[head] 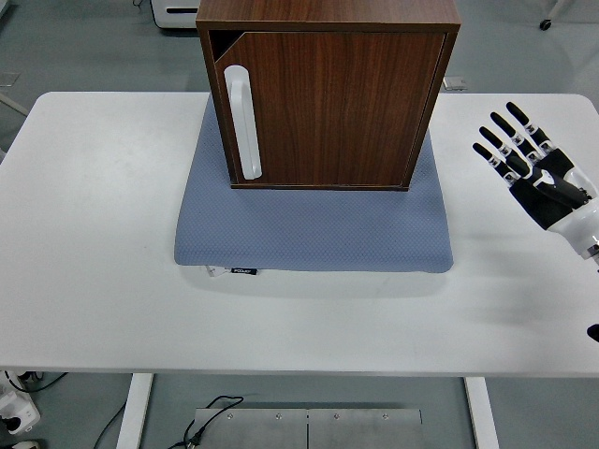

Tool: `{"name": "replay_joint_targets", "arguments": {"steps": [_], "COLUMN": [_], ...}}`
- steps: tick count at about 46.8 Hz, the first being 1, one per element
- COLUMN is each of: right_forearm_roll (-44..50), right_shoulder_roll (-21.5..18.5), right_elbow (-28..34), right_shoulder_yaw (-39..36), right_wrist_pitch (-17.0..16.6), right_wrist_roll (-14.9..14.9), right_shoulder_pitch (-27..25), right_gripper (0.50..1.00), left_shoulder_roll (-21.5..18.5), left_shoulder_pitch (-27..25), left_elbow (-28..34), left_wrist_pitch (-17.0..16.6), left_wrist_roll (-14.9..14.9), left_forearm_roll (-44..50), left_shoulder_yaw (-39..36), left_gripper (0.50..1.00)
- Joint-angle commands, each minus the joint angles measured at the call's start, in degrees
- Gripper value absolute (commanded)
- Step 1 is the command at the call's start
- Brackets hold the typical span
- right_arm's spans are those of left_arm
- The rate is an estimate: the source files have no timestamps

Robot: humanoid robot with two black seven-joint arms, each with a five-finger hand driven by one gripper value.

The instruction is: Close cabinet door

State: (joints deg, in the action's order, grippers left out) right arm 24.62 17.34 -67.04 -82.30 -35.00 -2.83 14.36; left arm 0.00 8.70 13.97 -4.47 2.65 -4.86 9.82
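A dark wooden cabinet (328,94) stands on a blue-grey mat (309,229) at the back middle of the table. Its door (328,108) lies almost flush with the front, with a thin dark gap left at the upper left corner. A white vertical handle (242,122) sits on the door's left side. My right hand (524,154) hovers over the table well to the right of the cabinet, fingers spread and holding nothing. My left arm does not show.
The white table (103,234) spreads wide on both sides of the mat and in front of it. Its near edge runs along the bottom. A grey floor and a white object show beyond the far edge.
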Motion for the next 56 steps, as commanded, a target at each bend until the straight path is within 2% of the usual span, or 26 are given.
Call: {"name": "replay_joint_targets", "arguments": {"steps": [1, 12, 28, 38, 56], "right_forearm_roll": [0.07, 0.07, -0.01, -0.01, -0.01], "right_shoulder_roll": [-1.78, -6.70, -14.79, -17.34, -17.34], "right_elbow": [1.73, 7.88, 13.77, 15.18, 16.32], "right_shoulder_yaw": [-1.02, -4.71, -9.37, -11.13, -11.40], "right_wrist_pitch": [0.00, 0.00, 2.13, 2.13, 2.13], "right_wrist_roll": [-0.16, -0.33, -0.60, -1.21, -1.21], "right_shoulder_pitch": [-0.03, 0.93, 3.74, 4.10, 4.27], "right_gripper": [1.000, 1.000, 1.000, 1.000, 1.000], "left_shoulder_roll": [0.00, 0.00, 0.00, 0.00, 0.00], "left_shoulder_pitch": [0.00, 0.00, 0.09, 0.09, 0.09], "left_elbow": [0.00, 0.00, 0.00, 0.00, 0.00], "left_wrist_pitch": [-0.01, -0.01, -0.01, -0.01, 0.08], "left_wrist_roll": [-0.01, -0.01, -0.01, -0.01, -0.01], "left_forearm_roll": [0.02, 0.02, 0.02, -0.07, 0.02], "left_shoulder_yaw": [0.02, 0.02, 0.02, -0.07, 0.02], "left_gripper": [1.000, 1.000, 1.000, 1.000, 1.000]}}
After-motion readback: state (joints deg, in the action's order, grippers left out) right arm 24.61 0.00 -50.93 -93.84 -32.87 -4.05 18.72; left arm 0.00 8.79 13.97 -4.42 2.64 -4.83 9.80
